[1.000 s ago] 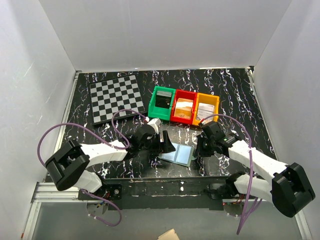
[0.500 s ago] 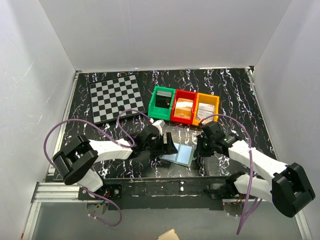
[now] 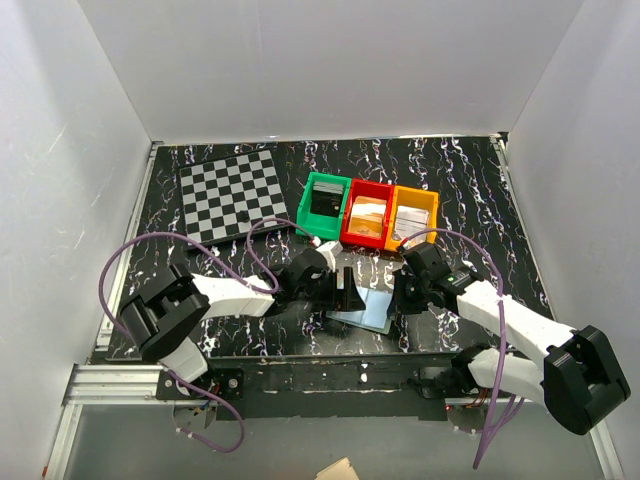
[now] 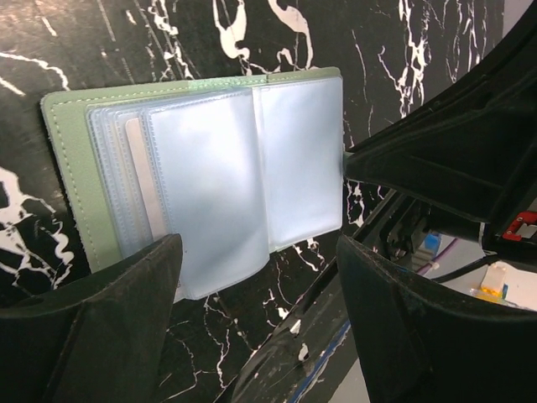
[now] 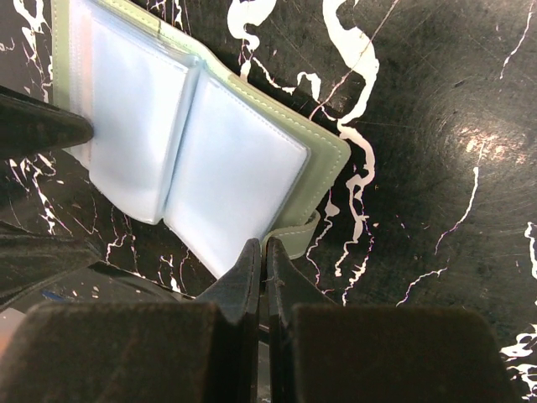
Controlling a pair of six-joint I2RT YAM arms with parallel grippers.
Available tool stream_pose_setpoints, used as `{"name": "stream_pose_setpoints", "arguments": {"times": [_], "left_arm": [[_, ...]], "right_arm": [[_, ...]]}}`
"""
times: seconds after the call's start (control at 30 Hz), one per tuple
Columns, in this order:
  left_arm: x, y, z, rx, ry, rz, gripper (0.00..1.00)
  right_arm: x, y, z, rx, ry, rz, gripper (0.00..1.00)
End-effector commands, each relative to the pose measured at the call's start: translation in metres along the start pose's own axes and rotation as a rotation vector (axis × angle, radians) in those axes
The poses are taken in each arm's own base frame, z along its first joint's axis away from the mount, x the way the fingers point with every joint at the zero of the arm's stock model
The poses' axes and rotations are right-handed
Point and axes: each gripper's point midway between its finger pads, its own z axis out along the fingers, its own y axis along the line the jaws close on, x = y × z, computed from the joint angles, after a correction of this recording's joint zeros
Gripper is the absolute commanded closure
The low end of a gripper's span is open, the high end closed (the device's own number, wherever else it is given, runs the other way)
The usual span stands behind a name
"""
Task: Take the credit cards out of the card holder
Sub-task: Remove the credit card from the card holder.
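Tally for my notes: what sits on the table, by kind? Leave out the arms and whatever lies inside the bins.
Bins: 3 (green bin, red bin, orange bin)
Checkerboard: 1
Card holder: 1, lying open
Total: 5

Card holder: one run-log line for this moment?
card holder: open flat on table | left gripper: open, straddling holder | right gripper: shut, tips at holder edge | credit card: pale edge showing inside
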Motion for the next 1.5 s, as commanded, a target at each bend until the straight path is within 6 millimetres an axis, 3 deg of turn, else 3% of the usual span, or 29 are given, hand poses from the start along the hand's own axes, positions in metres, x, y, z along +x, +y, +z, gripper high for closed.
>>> {"name": "stream_pose_setpoints", "arguments": {"times": [0.0, 0.63, 0.93, 1.07, 1.2, 1.3, 1.47], "left_arm": [[0.008, -0.014, 0.004, 0.065, 0.043, 0.043, 0.26], [0.006, -0.071, 0.013, 0.281, 0.082, 0.173, 0.26], [0.013, -0.093, 0.024, 0.301, 0.129, 0.252, 0.26], [-0.003, -0.085, 0.003, 0.241, 0.008, 0.232, 0.25], [-0.014, -0.046, -0.016, 0.098, -0.076, 0.144, 0.23], [-0.010, -0.020, -0.027, 0.067, -0.093, 0.064, 0.18], [-0.004, -0.016, -0.033, 0.081, -0.093, 0.038, 0.14]], "right_arm": [[-0.010, 0.008, -0.005, -0.027, -0.026, -0.013, 0.99], [-0.008, 0.004, -0.005, -0.012, -0.023, -0.016, 0.99], [-0.006, 0.001, -0.006, -0.004, -0.027, -0.017, 0.99], [-0.007, 0.002, -0.007, -0.006, -0.028, -0.021, 0.99], [-0.007, 0.001, -0.007, -0.007, -0.027, -0.020, 0.99], [-0.007, 0.002, -0.006, -0.009, -0.026, -0.021, 0.99], [-0.007, 0.002, -0.005, -0.014, -0.026, -0.017, 0.99]]}}
